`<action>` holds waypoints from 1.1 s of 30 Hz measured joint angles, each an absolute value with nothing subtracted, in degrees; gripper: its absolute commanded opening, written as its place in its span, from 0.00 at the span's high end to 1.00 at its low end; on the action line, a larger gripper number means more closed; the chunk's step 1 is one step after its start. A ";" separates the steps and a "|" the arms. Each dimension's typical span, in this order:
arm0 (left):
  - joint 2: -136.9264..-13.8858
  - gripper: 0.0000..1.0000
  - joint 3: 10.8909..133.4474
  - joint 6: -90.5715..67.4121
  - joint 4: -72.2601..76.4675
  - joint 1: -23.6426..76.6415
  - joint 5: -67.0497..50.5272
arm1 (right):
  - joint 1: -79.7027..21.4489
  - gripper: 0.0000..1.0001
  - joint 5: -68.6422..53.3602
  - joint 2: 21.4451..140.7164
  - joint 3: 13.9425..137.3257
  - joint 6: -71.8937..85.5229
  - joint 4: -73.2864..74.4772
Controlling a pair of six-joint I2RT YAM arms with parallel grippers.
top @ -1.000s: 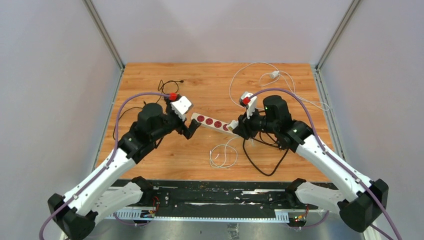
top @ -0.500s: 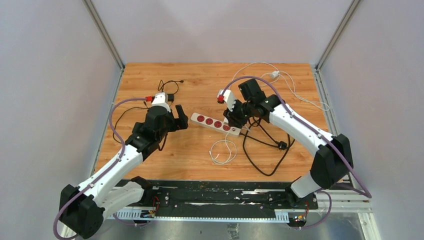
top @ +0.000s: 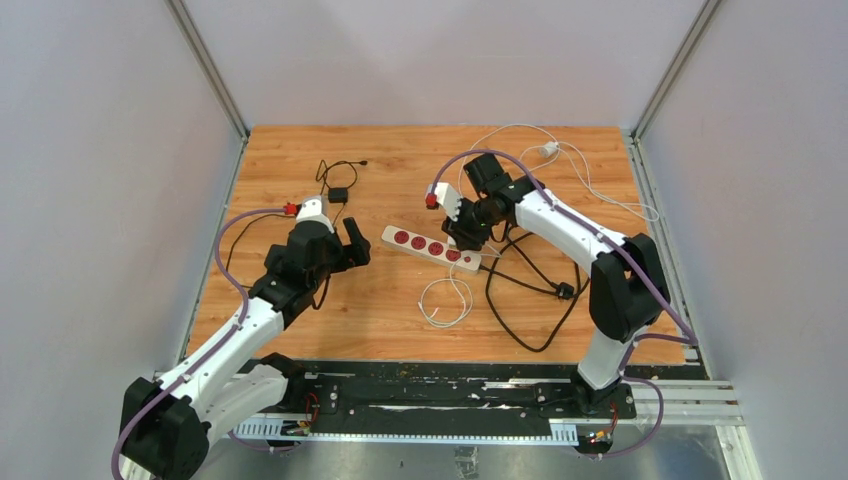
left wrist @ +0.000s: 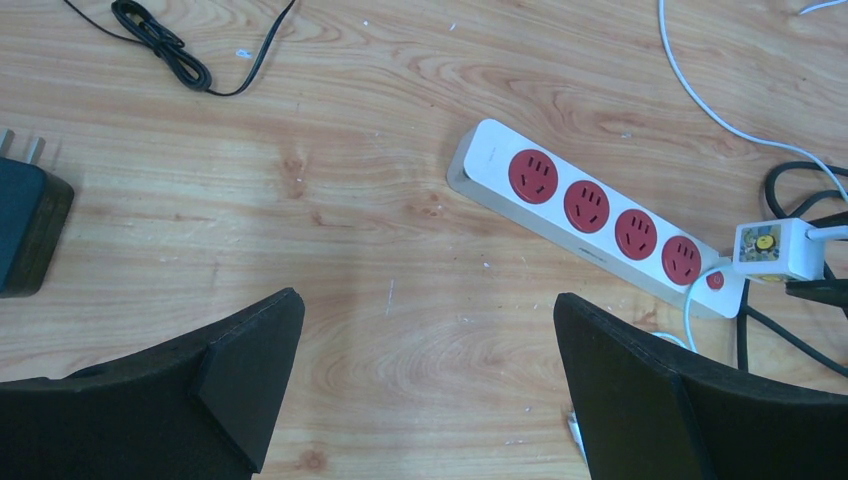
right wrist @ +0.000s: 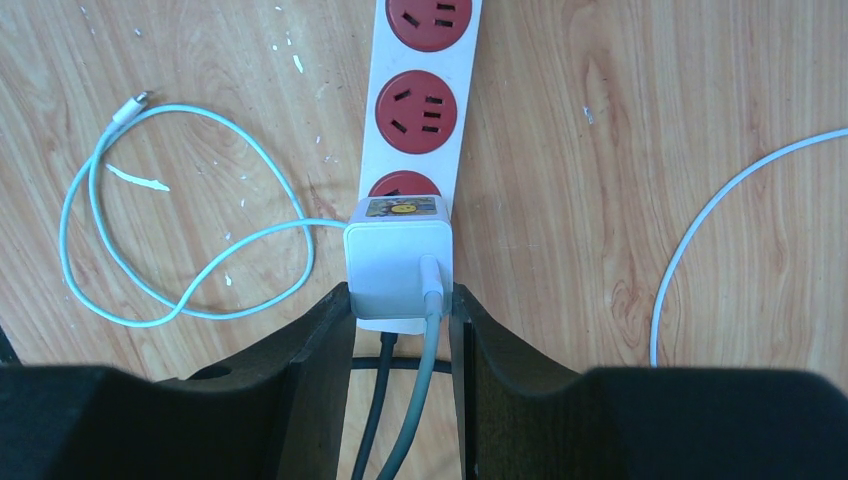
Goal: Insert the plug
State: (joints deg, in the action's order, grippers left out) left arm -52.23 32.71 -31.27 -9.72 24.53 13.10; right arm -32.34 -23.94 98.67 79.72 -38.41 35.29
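A white power strip (top: 430,245) with several red sockets lies at an angle mid-table. It also shows in the left wrist view (left wrist: 590,215) and the right wrist view (right wrist: 425,100). My right gripper (right wrist: 400,300) is shut on a white cube plug (right wrist: 397,265) with a pale cable running out of its back. The plug (left wrist: 770,250) hangs at the strip's cord end, beside the last socket, and all the sockets show uncovered. My left gripper (left wrist: 430,330) stands wide open over bare wood, left of the strip, with nothing between its fingers.
A black adapter (top: 338,195) with a thin black lead lies behind the left gripper (top: 352,245). A loose white cable (top: 445,300) curls in front of the strip. Black cord loops (top: 530,290) lie under the right arm. Another white charger (top: 548,150) lies at the back right.
My left gripper has drawn back to the left, away from the strip's near end. My right arm has swung round towards the back, its gripper staying at the strip's cord end with the plug.
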 measured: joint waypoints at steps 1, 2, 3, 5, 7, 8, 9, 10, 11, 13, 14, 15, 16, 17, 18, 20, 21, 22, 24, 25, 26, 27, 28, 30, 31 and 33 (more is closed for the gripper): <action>-52.23 0.00 32.67 -31.22 -9.50 24.49 13.04 | -32.18 1.00 -24.01 99.29 80.03 -38.87 35.48; -52.23 0.00 32.67 -31.03 -9.41 24.49 12.99 | -32.05 1.00 -24.05 99.72 80.20 -39.16 35.66; -52.23 0.00 32.67 -30.79 -9.28 24.49 12.95 | -31.81 1.00 -24.10 100.16 80.27 -39.55 35.77; -52.23 0.00 32.67 -30.37 -9.08 24.49 12.86 | -31.40 1.00 -24.23 101.01 80.44 -40.23 36.27; -52.23 0.00 32.67 -30.13 -9.10 24.49 12.86 | -31.03 1.00 -24.38 101.89 80.51 -40.60 36.60; -52.23 0.00 32.67 -29.98 -9.08 24.49 12.86 | -30.85 1.00 -24.43 102.28 80.51 -40.75 36.82; -52.23 0.00 32.64 -29.93 -9.08 24.49 12.86 | -30.74 1.00 -24.47 102.56 80.51 -40.93 37.04; -52.25 0.00 32.64 -29.85 -9.06 24.49 12.82 | -30.70 1.00 -24.53 102.74 80.51 -41.10 37.21; -52.34 0.00 32.64 -29.76 -9.04 24.49 12.80 | -30.70 1.00 -24.62 102.83 80.51 -41.25 37.34; -52.56 0.00 32.64 -29.52 -8.95 24.49 12.62 | -30.70 1.00 -25.12 102.96 80.84 -41.47 37.58; -52.64 0.00 32.64 -29.43 -8.88 24.49 12.58 | -30.70 1.00 -25.32 103.07 81.03 -41.50 37.56; -52.80 0.00 32.64 -29.28 -8.80 24.49 12.58 | -30.70 1.00 -25.50 103.24 81.30 -41.52 37.52; -52.88 0.00 32.64 -29.15 -8.78 24.49 12.53 | -30.70 1.00 -25.56 103.42 81.56 -41.52 37.58; -52.97 0.00 32.64 -29.06 -8.75 24.49 12.43 | -30.70 1.00 -25.71 103.74 81.93 -41.54 37.54; -52.99 0.00 32.64 -28.99 -8.75 24.49 12.38 | -30.70 1.00 -25.87 104.07 82.17 -41.56 37.47; -52.99 0.00 32.64 -28.91 -8.71 24.49 12.19 | -30.70 1.00 -26.09 104.75 82.48 -41.63 37.52; -52.99 0.00 32.64 -28.88 -8.69 24.49 12.12 | -30.70 1.00 -26.13 105.03 82.59 -41.63 37.56; -52.99 0.00 32.64 -28.88 -8.69 24.49 12.08 | -30.70 1.00 -26.20 105.43 82.70 -41.65 37.54; -52.99 0.00 32.64 -28.86 -8.69 24.49 11.97 | -30.70 1.00 -26.44 106.02 82.74 -41.65 37.56; -52.99 0.00 32.64 -28.82 -8.69 24.49 11.97 | -30.65 1.00 -26.59 106.21 82.76 -41.65 37.54; -52.99 0.00 32.64 -28.71 -8.67 24.49 11.97 | -30.61 1.00 -26.61 106.24 82.78 -41.65 37.41; -52.99 0.00 32.64 -28.67 -8.69 24.49 11.97 | -30.57 1.00 -26.61 106.24 82.78 -41.63 37.45; -52.99 0.00 32.64 -28.64 -8.67 24.49 11.97 | -30.52 1.00 -26.61 106.26 82.78 -41.63 37.47; -52.99 0.00 32.64 -28.56 -8.67 24.49 11.97 | -30.44 1.00 -26.63 106.28 82.78 -41.63 37.45; -52.99 0.00 32.64 -28.49 -8.67 24.49 11.94 | -30.41 1.00 -26.61 106.34 82.78 -41.63 37.43; -52.99 0.00 32.64 -28.45 -8.67 24.49 11.94 | -30.28 1.00 -26.65 106.43 82.85 -41.63 37.43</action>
State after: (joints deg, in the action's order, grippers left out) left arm -52.99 32.64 -28.45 -8.67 24.49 11.94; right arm -30.28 -26.65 106.43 82.85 -41.63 37.43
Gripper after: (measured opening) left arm 0.997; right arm 0.414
